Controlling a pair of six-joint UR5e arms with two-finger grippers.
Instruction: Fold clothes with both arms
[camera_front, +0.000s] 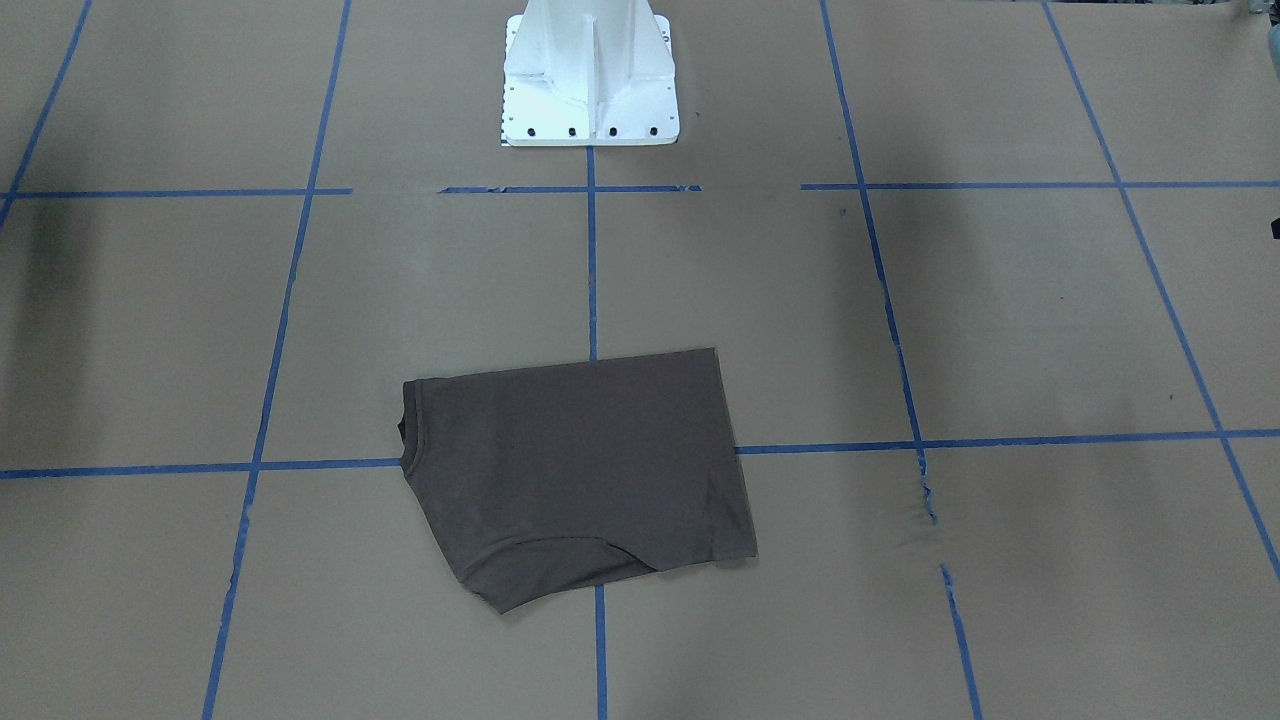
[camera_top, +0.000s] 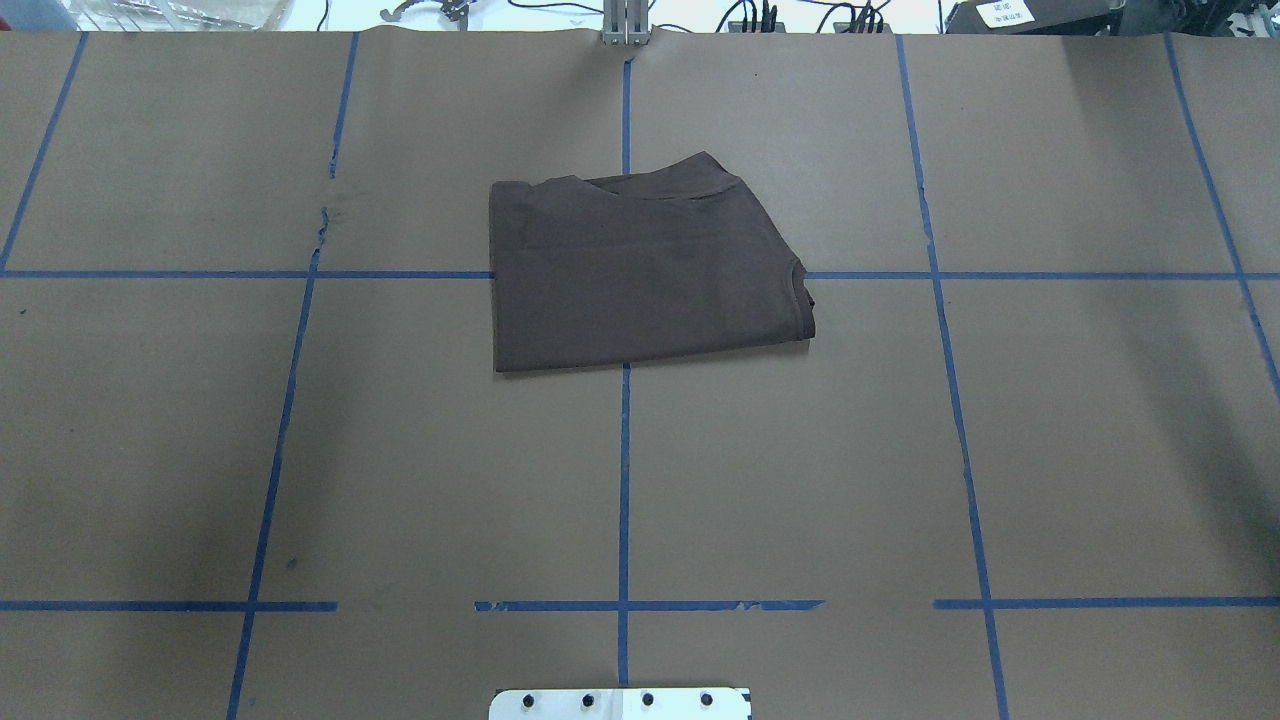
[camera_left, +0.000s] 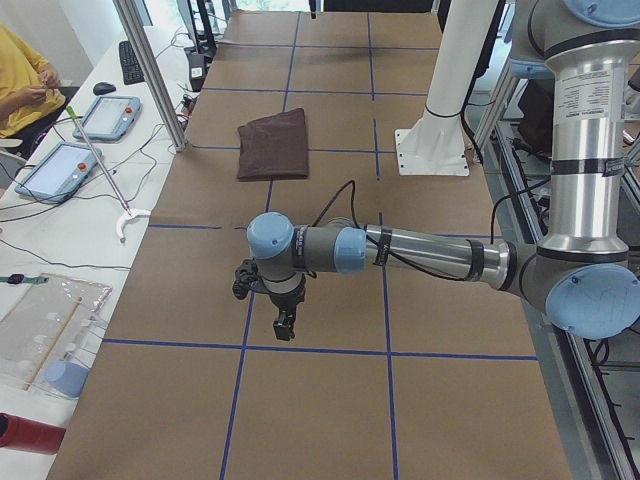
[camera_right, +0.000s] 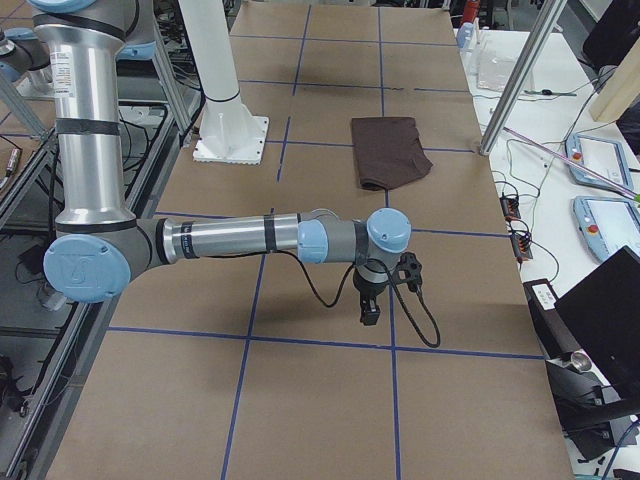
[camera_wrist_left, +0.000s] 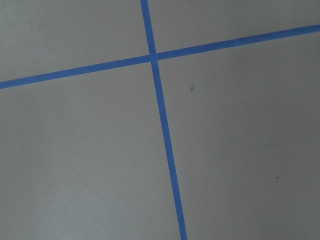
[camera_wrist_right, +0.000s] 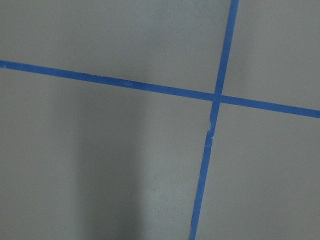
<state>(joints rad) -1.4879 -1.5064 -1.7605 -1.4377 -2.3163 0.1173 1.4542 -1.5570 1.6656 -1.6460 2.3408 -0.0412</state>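
Paper covers the surface (camera_top: 1100, 450), gridded with blue tape (camera_top: 623, 480); the folded shirt (camera_top: 640, 280) lies mid-surface (cluttered desks (camera_left: 70, 230) alongside). Near opposite ends hang the left pincer (camera_left: 285, 325) and right pincer (camera_right: 368, 312); whether spread, I cannot tell.

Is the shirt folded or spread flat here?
Folded. The shirt lies as a compact block, a layer doubled over along its far edge, collar at one side.

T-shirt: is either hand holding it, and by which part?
Neither. The T-shirt lies folded by itself; the left hand and right hand both hang over the table, far from it.
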